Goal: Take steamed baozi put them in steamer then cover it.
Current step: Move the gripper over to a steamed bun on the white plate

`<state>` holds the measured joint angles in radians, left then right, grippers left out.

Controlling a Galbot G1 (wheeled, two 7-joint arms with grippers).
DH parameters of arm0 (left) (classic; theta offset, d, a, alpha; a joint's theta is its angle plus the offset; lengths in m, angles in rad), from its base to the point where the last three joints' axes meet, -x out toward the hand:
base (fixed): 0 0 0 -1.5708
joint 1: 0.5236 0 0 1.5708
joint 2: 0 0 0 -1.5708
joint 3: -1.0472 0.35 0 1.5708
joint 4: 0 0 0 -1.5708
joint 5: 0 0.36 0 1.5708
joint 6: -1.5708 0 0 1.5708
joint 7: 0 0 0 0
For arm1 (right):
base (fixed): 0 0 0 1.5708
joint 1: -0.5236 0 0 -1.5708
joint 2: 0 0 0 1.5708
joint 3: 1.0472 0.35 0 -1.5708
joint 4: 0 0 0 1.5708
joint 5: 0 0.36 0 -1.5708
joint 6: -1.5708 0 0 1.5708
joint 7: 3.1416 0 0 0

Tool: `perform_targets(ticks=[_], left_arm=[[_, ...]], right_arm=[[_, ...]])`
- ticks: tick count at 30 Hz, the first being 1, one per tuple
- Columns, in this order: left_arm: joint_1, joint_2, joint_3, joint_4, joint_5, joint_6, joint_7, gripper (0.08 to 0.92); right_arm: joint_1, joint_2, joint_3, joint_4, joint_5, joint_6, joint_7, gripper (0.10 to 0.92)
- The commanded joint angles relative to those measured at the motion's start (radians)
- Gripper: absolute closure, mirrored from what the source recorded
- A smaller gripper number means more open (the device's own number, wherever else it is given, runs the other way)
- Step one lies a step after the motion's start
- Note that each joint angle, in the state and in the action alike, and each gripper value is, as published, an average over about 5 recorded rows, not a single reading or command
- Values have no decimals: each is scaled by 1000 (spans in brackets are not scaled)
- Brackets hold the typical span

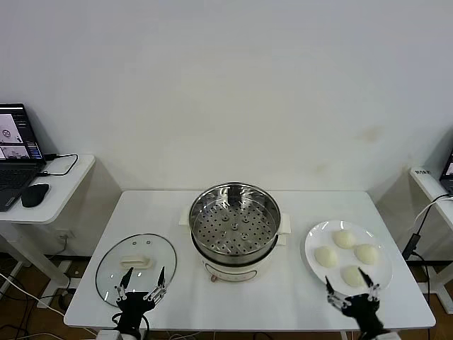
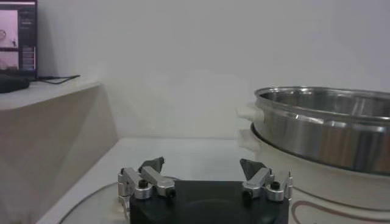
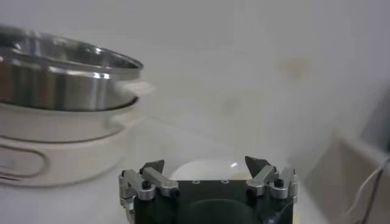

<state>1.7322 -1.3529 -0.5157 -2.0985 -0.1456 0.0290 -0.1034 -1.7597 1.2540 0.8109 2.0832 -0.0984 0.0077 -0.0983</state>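
Cream baozi [image 1: 347,256] just beyond right fingers [image 1: 329,286].

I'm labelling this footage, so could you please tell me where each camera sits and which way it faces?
Head view: high on the robot, looking forward and down at the table, steamer, lid and plate of buns; left claw and right claw show at the near edge.
Left wrist view: low behind the open left claw, facing the steamer and wall.
Right wrist view: low behind the open right claw, facing the steamer and plate.
All three share the steamer.
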Motion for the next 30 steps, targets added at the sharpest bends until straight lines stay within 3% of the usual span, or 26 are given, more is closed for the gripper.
perform_targets(ticks=[1, 7, 18, 25, 30], left_arm=[[-6, 5, -2, -4, 75, 2, 25, 177], [-17, 7, -8, -15, 91, 5, 27, 177], [-20, 3, -25, -17, 110, 0, 20, 177], [-25, 10, -39, -16, 103, -8, 15, 177], [-28, 10, -47, -15, 98, -19, 9, 177]], right_arm=[[131, -180, 109, -51, -329, 14, -32, 203], [203, -400, 181, -133, -412, 29, -173, 202], [438, -821, 38, -388, -351, 20, -502, 202], [804, -972, -415, -558, -123, -25, -723, 203], [1168, -949, -814, -679, -52, -20, -829, 203]])
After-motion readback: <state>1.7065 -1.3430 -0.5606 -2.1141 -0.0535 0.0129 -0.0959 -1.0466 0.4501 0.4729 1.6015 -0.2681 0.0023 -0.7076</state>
